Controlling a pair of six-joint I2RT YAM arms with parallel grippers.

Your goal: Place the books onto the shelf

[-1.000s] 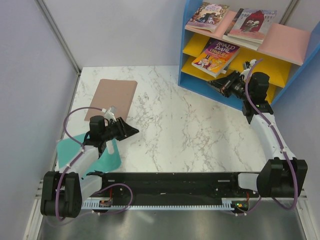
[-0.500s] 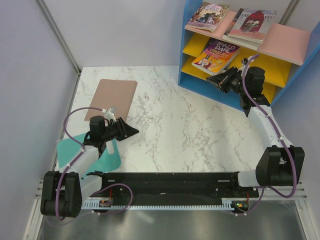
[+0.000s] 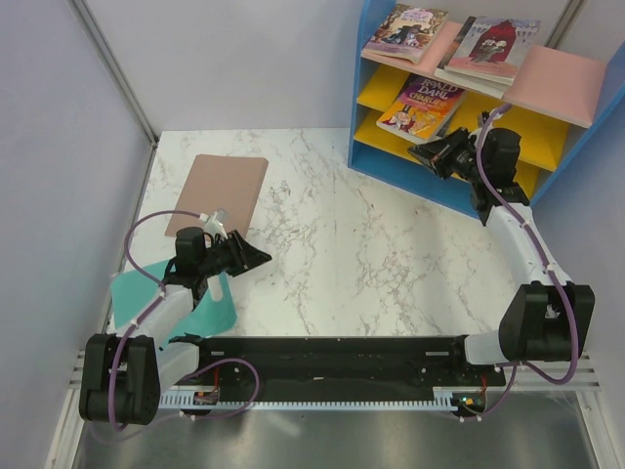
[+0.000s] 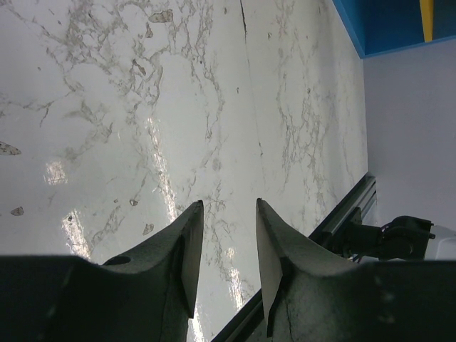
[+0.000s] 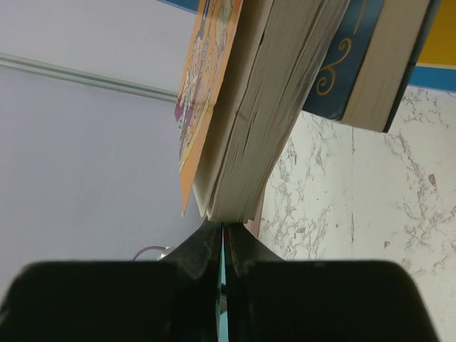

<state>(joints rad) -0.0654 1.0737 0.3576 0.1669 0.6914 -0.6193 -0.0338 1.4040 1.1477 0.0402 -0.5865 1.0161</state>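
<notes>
The shelf (image 3: pixel 358 98) stands at the far right, with a blue frame, a pink top board and yellow lower boards. Two stacks of books (image 3: pixel 403 31) (image 3: pixel 488 47) lie on the pink board. A yellow Roald Dahl book (image 3: pixel 425 106) rests on the upper yellow board. My right gripper (image 3: pixel 424 152) is shut, its tips pressed against that book's lower page edge (image 5: pixel 246 142). A dark blue book (image 5: pixel 335 68) shows beside it. My left gripper (image 3: pixel 258 258) hovers open over the marble table (image 4: pixel 142 107), nothing between its fingers (image 4: pixel 189 242).
A plain brownish-pink board (image 3: pixel 217 192) lies flat at the table's far left. A teal sheet (image 3: pixel 217 311) sits under the left arm near the front edge. Grey walls close in the left and back sides.
My right gripper has moved toward the shelf, nudging the Roald Dahl book further onto the yellow board. The left arm has stayed still.
</notes>
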